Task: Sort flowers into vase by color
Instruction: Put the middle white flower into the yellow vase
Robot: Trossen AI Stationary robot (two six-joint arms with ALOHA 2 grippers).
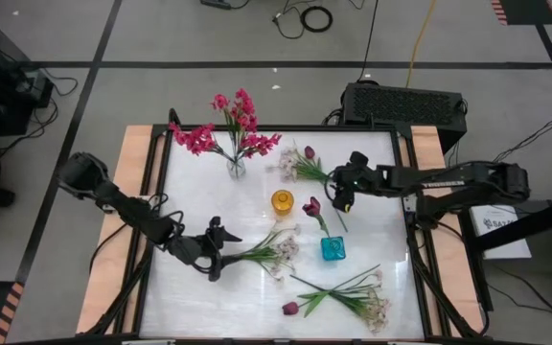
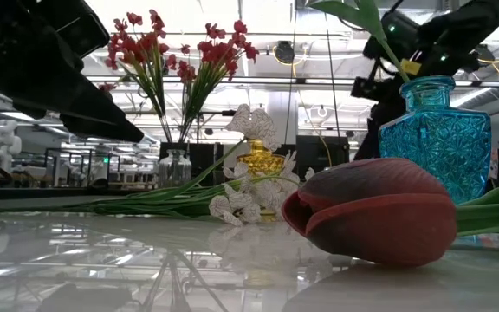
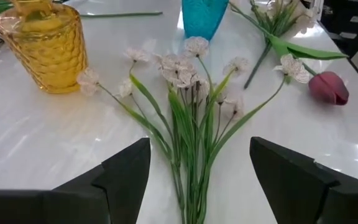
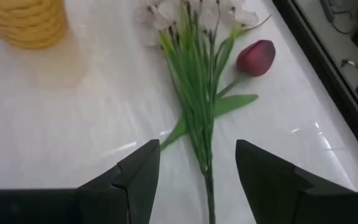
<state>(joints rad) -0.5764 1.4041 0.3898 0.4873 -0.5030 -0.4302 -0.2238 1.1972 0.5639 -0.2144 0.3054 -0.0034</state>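
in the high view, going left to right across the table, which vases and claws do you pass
left claw, open at a white sprig's stems → clear glass vase of magenta-pink flowers → amber glass vase → turquoise glass vase holding one maroon tulip → right claw, open

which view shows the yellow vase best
The left wrist view: the yellow vase sits close and unobstructed. The high view shows only its top, the low view hides it behind white blossoms, and the right wrist view crops it.
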